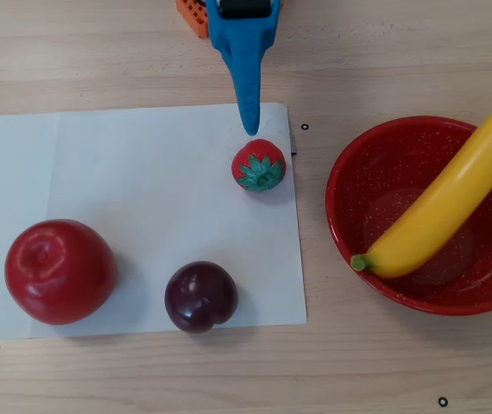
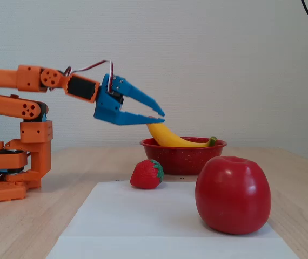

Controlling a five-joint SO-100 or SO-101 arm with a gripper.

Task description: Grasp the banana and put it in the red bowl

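Observation:
The yellow banana (image 1: pixel 444 207) lies inside the red speckled bowl (image 1: pixel 343 177) at the right of the overhead view. Its green stem tip rests on the bowl's near-left rim and its other end sticks out over the far-right rim. In the fixed view the banana (image 2: pixel 167 137) rises out of the bowl (image 2: pixel 181 159). My blue gripper (image 1: pixel 250 129) is left of the bowl, in the air above a strawberry, apart from the banana. In the fixed view the gripper (image 2: pixel 162 117) has its tips together and holds nothing.
A white paper sheet (image 1: pixel 142 190) holds a toy strawberry (image 1: pixel 259 166), a big red apple (image 1: pixel 59 271) and a dark plum (image 1: pixel 200 296). In the fixed view the apple (image 2: pixel 232 194) stands nearest the camera and the orange arm base (image 2: pixel 13 162) is at left.

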